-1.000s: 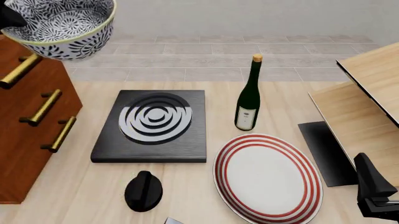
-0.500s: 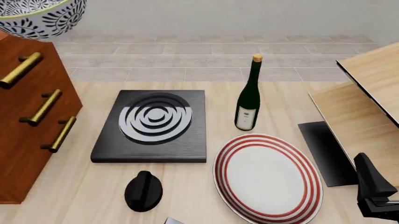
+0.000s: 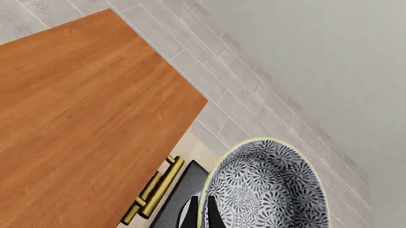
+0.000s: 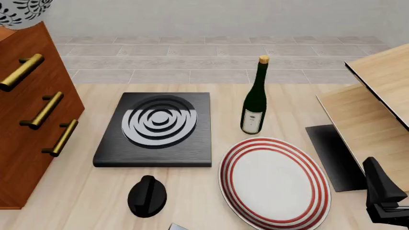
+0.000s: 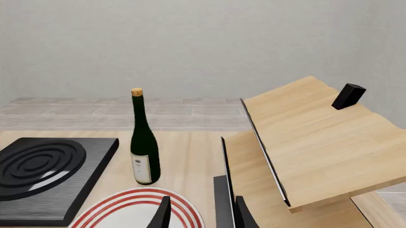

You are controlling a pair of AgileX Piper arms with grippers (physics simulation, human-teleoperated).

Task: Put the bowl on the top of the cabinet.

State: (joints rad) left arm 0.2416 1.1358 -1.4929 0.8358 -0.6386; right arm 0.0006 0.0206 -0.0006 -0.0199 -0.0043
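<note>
The bowl [image 3: 266, 190], white with a dense dark leafy pattern and a pale rim, is held in the air. My left gripper [image 3: 203, 216] is shut on its rim, one finger inside and one outside. In the front view only a sliver of the bowl [image 4: 18, 12] shows at the top left corner, above the cabinet [image 4: 28, 120]. The cabinet is reddish-brown with brass bar handles [image 4: 43, 110]. In the left wrist view its flat top [image 3: 82, 118] lies beside and below the bowl. My right gripper [image 5: 203, 216] is open and empty, low at the table's front right [image 4: 383, 201].
A black stove plate with rings [image 4: 156, 127] lies mid-table, with a black knob [image 4: 147, 195] in front of it. A green wine bottle [image 4: 254, 103] stands by a red-ringed white plate [image 4: 275, 179]. Pale wood furniture [image 4: 377, 110] stands at the right.
The bowl has moved up and to the left, almost out of the front view's top left corner. The right arm has not moved.
</note>
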